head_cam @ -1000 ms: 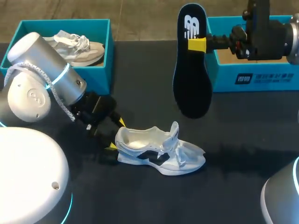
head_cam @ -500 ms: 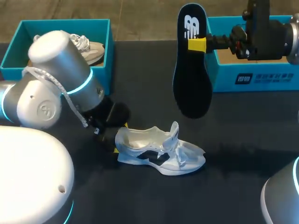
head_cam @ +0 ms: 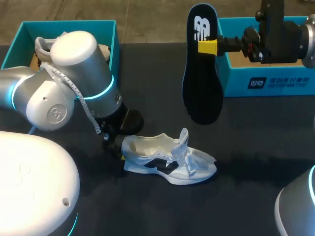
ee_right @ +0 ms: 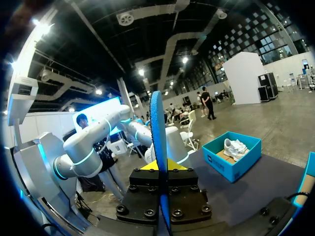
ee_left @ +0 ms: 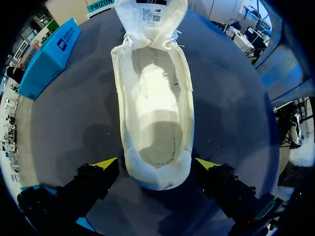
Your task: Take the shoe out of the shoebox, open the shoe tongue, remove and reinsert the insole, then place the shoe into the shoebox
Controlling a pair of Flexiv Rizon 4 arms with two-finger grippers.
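A white shoe (head_cam: 167, 160) stands upright on the black table, tongue pulled up and its inside bare. In the left wrist view the shoe (ee_left: 155, 98) points away from my left gripper (ee_left: 156, 164), which is open with the heel between its yellow fingertips (ee_left: 106, 163). From the head view that gripper (head_cam: 117, 147) is mostly hidden under the arm, at the heel. My right gripper (head_cam: 206, 46) is shut on a dark insole (head_cam: 201, 83), which hangs heel up above the table. The insole (ee_right: 158, 142) shows edge-on between the fingers of the right gripper (ee_right: 161, 169).
A teal shoebox (head_cam: 110, 34) at the back left holds another pale shoe (head_cam: 42, 45); the same box (ee_right: 231, 157) shows beyond the right gripper. A second teal shoebox (head_cam: 275, 81) stands at the back right, behind my right arm.
My left arm has swung right and tilted its open gripper more upright at the shoe's heel. The right arm and the insole have not moved.
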